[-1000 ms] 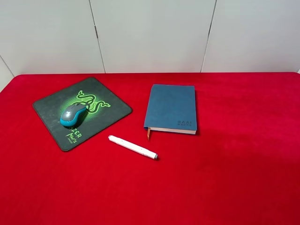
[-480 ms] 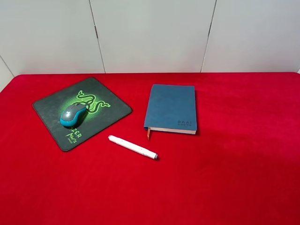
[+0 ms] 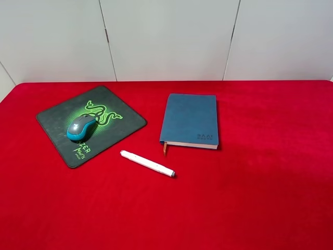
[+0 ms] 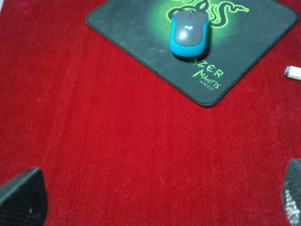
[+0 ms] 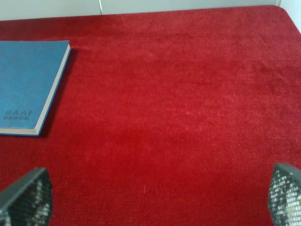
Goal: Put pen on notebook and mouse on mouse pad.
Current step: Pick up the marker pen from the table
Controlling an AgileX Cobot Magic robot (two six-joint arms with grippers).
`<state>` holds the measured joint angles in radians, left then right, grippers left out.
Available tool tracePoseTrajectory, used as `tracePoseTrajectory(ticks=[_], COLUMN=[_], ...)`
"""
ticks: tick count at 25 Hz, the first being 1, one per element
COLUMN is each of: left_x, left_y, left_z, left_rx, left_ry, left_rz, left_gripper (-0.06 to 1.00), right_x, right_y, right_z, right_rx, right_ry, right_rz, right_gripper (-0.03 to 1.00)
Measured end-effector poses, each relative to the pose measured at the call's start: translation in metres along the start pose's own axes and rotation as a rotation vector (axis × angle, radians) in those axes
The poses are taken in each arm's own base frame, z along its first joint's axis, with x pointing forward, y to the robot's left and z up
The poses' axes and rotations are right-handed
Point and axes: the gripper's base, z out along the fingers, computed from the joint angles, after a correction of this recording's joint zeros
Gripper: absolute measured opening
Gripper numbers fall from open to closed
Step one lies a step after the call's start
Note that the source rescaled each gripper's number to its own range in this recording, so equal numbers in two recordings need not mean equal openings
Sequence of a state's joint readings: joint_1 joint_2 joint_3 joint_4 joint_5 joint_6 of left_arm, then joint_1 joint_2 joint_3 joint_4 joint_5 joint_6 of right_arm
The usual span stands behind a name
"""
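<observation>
The grey and teal mouse [image 3: 81, 127] [image 4: 189, 33] rests on the black mouse pad [image 3: 52, 115] [image 4: 127, 23] with the green snake logo, at the left of the red table. The white pen [image 3: 147, 163] lies on the cloth between pad and notebook; only its end [image 4: 292, 72] shows in the left wrist view. The blue notebook [image 3: 190, 120] [image 5: 26, 84] lies closed near the middle. Neither arm appears in the exterior high view. My left gripper [image 4: 155, 200] is open over bare cloth, short of the pad. My right gripper [image 5: 155, 197] is open over bare cloth beside the notebook.
The red cloth [image 3: 250, 182] covers the whole table. White wall panels [image 3: 166, 36] stand behind the table's far edge. The table's far right corner [image 5: 282, 9] shows in the right wrist view.
</observation>
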<state>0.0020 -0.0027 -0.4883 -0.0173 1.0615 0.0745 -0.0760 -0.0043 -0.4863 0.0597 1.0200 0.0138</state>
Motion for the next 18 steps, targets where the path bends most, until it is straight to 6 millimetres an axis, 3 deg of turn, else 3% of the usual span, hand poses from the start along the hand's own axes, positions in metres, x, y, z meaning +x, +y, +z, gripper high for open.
tracePoseTrajectory(ticks=[12,18], left_x=[0.0,0.0], left_y=[0.0,0.0], left_z=[0.0,0.0], left_rx=[0.0,0.0], left_ry=[0.0,0.0], left_rz=[0.0,0.0], left_gripper=[1.0,1.0], right_x=[-0.001,-0.035], right_y=[0.001,0.003], right_z=[0.001,0.017], right_rx=[-0.008,-0.025], right_ry=[0.009,0.141], right_rz=[0.005,-0.049], right_gripper=[1.0,1.0])
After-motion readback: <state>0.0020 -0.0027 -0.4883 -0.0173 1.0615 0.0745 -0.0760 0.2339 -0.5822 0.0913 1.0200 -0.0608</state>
